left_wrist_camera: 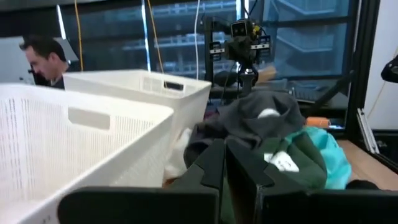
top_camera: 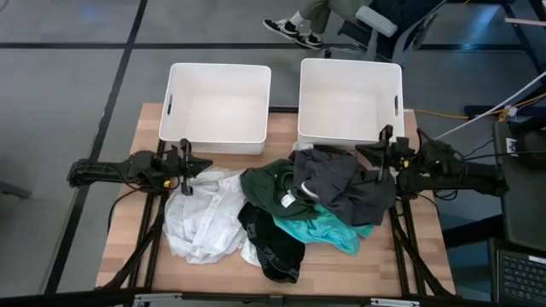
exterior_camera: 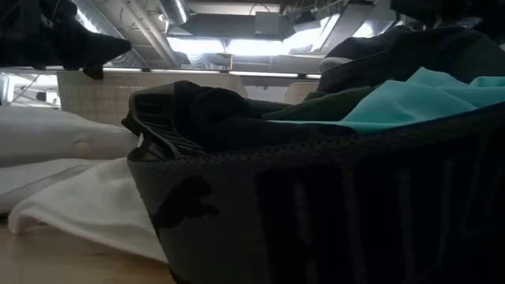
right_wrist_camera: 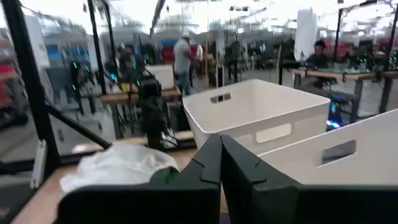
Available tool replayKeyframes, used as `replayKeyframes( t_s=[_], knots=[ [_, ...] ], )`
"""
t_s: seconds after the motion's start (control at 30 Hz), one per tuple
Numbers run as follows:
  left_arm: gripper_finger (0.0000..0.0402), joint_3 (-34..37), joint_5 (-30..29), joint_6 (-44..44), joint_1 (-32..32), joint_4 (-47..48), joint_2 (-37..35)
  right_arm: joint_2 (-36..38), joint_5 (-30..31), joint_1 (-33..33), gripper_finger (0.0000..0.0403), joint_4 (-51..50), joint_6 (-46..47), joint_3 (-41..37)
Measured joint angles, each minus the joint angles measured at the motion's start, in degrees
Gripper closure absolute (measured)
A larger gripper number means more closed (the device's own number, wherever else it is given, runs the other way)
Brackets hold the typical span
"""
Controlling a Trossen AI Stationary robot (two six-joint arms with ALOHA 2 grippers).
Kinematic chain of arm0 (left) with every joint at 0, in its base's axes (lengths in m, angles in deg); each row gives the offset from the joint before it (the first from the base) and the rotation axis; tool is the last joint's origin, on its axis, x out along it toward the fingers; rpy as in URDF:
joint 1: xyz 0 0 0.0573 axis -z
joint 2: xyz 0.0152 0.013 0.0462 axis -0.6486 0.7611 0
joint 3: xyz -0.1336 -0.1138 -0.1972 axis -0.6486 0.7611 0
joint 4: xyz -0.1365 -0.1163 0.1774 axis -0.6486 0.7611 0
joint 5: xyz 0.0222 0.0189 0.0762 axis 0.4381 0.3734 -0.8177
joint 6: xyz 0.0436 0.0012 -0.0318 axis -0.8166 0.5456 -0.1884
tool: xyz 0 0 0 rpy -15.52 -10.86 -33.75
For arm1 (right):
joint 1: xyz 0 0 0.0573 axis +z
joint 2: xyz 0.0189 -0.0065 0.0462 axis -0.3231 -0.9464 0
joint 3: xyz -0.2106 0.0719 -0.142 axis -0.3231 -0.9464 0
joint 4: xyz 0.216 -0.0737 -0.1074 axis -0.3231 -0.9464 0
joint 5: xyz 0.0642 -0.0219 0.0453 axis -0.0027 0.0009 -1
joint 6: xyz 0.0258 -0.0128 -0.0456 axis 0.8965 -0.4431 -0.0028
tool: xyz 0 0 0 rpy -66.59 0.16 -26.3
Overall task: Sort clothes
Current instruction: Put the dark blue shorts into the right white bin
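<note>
**Clothes heaped on the tabletop, both grippers closed and empty**

High view: the clothes (top_camera: 290,209) lie piled before two white bins (top_camera: 217,107).

Low view: a leaping-cat logo marks black fabric.

Wrist views: left gripper (left_wrist_camera: 225,163) and right gripper (right_wrist_camera: 221,158) are closed, holding nothing.

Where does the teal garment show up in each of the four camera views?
High view: teal garment at the pile's lower right, under the dark grey garment.
Low view: upper right, on top of the dark heap.
Left wrist view: right of centre, behind the dark green garment.
Right wrist view: not in it.
Shared landmark: the dark green garment beside it.
</note>
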Motion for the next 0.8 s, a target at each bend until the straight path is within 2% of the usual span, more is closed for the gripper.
replayKeyframes(
  t_s=[0.23, 0.53, 0.67, 0.8],
  knots=[
    [0.0393, -0.04, 0.00, -2.79, 0.01, -1.79, 0.02, -14.25, 0.00, 0.00, 0.0395, -13.86, -1.67, 16.33],
    [0.0393, -0.08, 0.00, -5.11, 0.02, -5.93, 0.02, -31.57, -0.50, 0.07, 0.0395, -37.32, 4.70, 36.59],
    [0.0393, -0.08, 0.00, -5.46, 0.01, -6.43, 0.02, -37.14, -0.48, 0.00, 0.0395, -38.30, 4.99, 39.77],
    [0.0393, -0.10, 0.00, -6.21, -0.01, -7.21, 0.02, -41.30, 0.81, 0.00, 0.0395, -34.76, 2.42, 40.24]
  ],
)
